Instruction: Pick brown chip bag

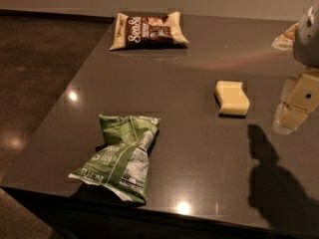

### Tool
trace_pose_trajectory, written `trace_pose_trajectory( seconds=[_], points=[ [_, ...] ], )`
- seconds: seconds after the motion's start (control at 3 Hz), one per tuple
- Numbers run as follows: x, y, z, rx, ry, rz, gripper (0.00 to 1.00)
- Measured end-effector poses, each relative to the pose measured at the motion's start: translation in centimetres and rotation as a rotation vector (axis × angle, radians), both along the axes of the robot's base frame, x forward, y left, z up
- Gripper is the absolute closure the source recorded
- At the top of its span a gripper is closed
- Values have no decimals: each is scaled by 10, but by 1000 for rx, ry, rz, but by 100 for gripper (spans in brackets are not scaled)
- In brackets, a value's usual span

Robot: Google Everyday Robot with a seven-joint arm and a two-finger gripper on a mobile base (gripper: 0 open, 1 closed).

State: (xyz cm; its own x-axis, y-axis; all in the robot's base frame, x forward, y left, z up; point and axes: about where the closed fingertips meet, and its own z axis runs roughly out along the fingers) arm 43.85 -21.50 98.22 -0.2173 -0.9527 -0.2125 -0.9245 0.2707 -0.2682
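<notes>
The brown chip bag (148, 30) lies flat at the far edge of the dark table (189, 83), with a dark brown middle panel, white lettering and cream-tan ends. My gripper (295, 106) hangs at the right edge of the view, above the table's right side, well to the right of and nearer than the brown bag. It holds nothing that I can see. Its shadow falls on the table below it.
A crumpled green chip bag (122, 156) with a white nutrition label lies near the front left edge. A small pale yellow block (232, 98) sits right of centre, just left of the gripper. The table's left edge drops to dark floor (35, 73).
</notes>
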Motion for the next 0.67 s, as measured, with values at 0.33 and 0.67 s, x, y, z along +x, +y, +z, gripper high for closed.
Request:
trace_pose_trajectory(
  seconds=[0.33,0.67],
  points=[
    [0,0,0,0,0,0,0],
    [17,23,2,32,-16,32,0]
  ],
)
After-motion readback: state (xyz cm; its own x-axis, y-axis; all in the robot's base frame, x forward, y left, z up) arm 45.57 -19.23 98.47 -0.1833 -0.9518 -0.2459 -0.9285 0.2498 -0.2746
